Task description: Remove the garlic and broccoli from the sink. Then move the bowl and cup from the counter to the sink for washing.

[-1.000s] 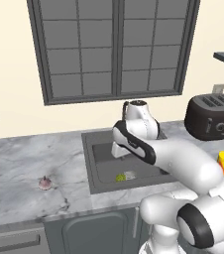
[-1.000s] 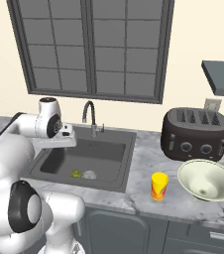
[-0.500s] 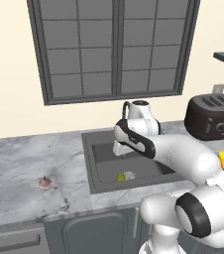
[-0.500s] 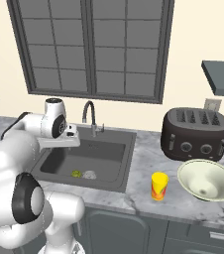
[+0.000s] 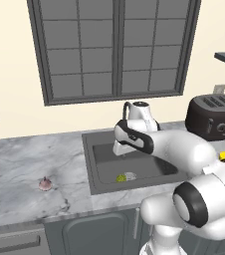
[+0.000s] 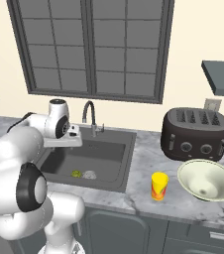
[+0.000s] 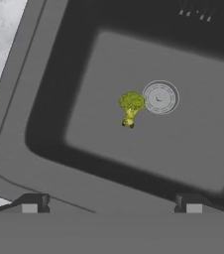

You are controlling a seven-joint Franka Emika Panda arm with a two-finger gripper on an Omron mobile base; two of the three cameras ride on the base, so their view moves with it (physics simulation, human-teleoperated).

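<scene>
Broccoli [image 7: 131,106] lies on the floor of the sink [image 7: 44,124], just beside the round drain disc [image 7: 159,97], floret twd the disc. Garlic [image 5: 45,184] sits out on the marble counter [image 5: 20,164], well left of the basin. My gripper [image 7: 111,203] hangs above the sink, jaws spread wide, nothing btwn them. Yellow cup [image 6: 159,186] & cream bowl [image 6: 206,180] stand on the counter right of the sink, in front of a dark toaster [image 6: 196,133].
</scene>
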